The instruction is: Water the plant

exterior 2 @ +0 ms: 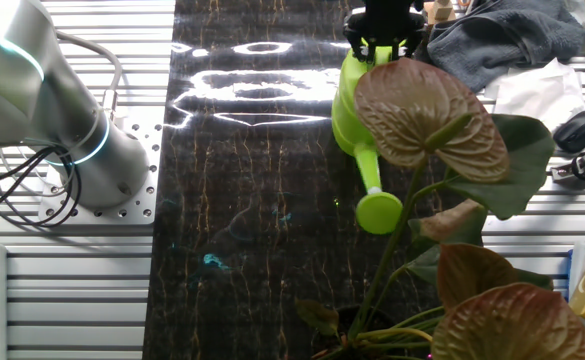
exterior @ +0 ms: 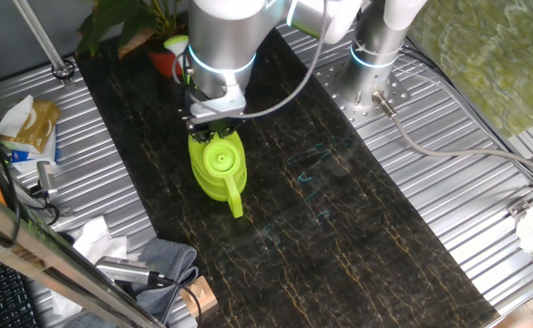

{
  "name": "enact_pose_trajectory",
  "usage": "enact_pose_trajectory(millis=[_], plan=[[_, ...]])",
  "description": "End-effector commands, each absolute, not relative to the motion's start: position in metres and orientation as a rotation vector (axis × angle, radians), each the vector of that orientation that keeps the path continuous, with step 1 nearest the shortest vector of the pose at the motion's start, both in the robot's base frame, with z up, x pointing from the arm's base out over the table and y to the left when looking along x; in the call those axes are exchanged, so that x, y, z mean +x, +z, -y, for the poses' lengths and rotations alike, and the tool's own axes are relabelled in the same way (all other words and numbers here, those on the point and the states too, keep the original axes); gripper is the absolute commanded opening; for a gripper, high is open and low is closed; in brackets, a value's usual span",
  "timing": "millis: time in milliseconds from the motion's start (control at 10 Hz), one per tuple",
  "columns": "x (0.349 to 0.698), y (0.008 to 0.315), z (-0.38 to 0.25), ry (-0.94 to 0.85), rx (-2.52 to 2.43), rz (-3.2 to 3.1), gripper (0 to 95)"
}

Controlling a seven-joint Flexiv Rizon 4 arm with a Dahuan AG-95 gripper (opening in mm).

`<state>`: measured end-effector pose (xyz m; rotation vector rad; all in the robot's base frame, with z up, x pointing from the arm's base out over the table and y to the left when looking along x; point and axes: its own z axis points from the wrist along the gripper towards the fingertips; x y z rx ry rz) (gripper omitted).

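The plant stands at the mat's far left corner in an orange-red pot. Its broad green and reddish leaves fill the near right of the other fixed view. A lime-green watering can sits mid-mat, and its spout with a round head points toward the plant. My gripper comes straight down onto the can's top. The fingers are closed on the can's upper part. I cannot tell whether the can rests on the mat or hangs just above it.
A black marbled mat covers the ribbed metal table. The arm's base is bolted beside the mat. Along the other side lie a pack of tissues, tissue, tools and a dark cloth.
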<state>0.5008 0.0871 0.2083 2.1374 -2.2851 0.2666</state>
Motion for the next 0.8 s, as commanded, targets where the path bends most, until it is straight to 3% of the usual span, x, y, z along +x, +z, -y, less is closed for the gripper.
enact_pose_trajectory(millis=[100, 800], plan=[[0.5016, 0.2083, -0.0873, 0.26, 2.217, 2.259, 0.0], [0.5009, 0.2136, -0.0871, 0.254, 2.161, 2.312, 0.0]])
